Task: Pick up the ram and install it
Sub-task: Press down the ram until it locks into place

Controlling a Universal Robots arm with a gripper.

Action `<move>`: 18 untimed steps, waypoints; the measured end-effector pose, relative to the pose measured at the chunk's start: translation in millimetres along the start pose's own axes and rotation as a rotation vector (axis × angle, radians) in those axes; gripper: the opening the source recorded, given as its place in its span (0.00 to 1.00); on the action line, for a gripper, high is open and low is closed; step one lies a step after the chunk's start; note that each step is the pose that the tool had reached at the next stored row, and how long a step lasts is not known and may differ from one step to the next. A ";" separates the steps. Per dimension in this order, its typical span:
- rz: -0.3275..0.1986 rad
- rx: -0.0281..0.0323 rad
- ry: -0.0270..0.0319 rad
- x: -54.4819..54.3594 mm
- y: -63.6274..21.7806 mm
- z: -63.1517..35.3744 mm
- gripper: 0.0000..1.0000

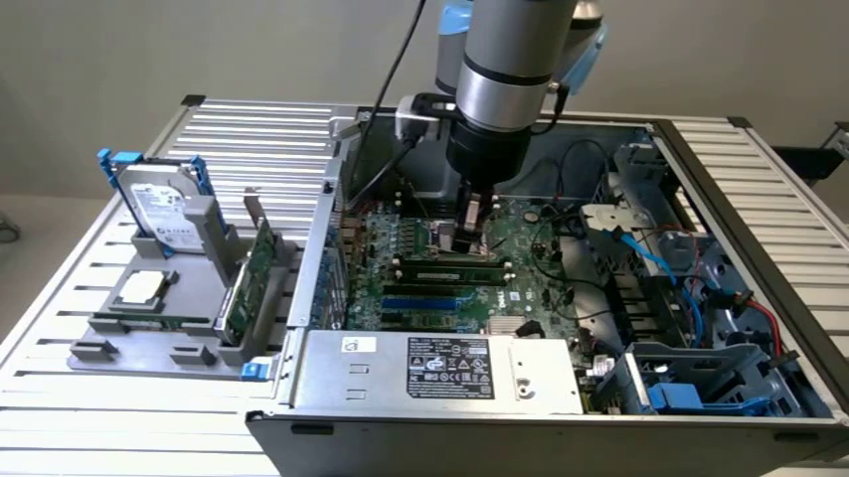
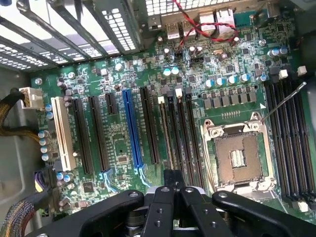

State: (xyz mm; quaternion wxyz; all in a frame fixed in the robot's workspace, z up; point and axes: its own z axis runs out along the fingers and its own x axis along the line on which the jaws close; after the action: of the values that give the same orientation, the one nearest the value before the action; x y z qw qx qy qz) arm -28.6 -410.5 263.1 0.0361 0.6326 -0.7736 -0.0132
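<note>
Well off to the exterior view's left of the gripper (image 1: pixel 471 238), outside the computer case (image 1: pixel 438 422), a grey fixture (image 1: pixel 146 353) stood on the slatted table (image 1: pixel 253 134). It held the hard drive (image 1: pixel 162 211) with blue rails and the wider expansion card (image 1: pixel 250 283), both untouched. The arm reached straight down into the open case, with the gripper low over the motherboard (image 2: pixel 123 143) at the bank of memory slots. In the wrist view its two black fingers (image 2: pixel 160 207) were drawn together with no gap showing, and nothing could be seen clamped between them. The ram (image 1: pixel 451 261) lay directly under the gripper tip, standing on edge in one of the slots. In the wrist view it appeared as a thin brownish line (image 2: pixel 165 133) running away from the fingertips. Whether the tip was touching its top edge or hanging just above it could not be told. Further to the exterior view's right of the gripper was a tangle of blue and red cables (image 1: pixel 723 288). By this showing the pick and the carry were done and the stick was in its slot. Only the full seating was in doubt, as the latches were too small to judge.
</note>
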 end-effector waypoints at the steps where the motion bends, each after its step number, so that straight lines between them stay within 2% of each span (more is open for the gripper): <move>1: 0.012 -0.0001 0.0004 0.0 0.0 0.0 0.11; 6: 0.071 -0.0002 0.0032 0.0 0.0 0.0 0.11; 11: 0.129 0.0021 0.0008 0.0 0.0 0.0 0.11; 15: 0.174 0.0093 -0.0044 -0.1 0.0 0.1 0.11; 18: 0.207 0.0182 -0.0093 -0.2 0.0 0.1 0.11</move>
State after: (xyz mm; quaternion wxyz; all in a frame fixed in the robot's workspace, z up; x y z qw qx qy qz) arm -28.6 -410.3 263.0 0.0280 0.5495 -0.8350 -0.0053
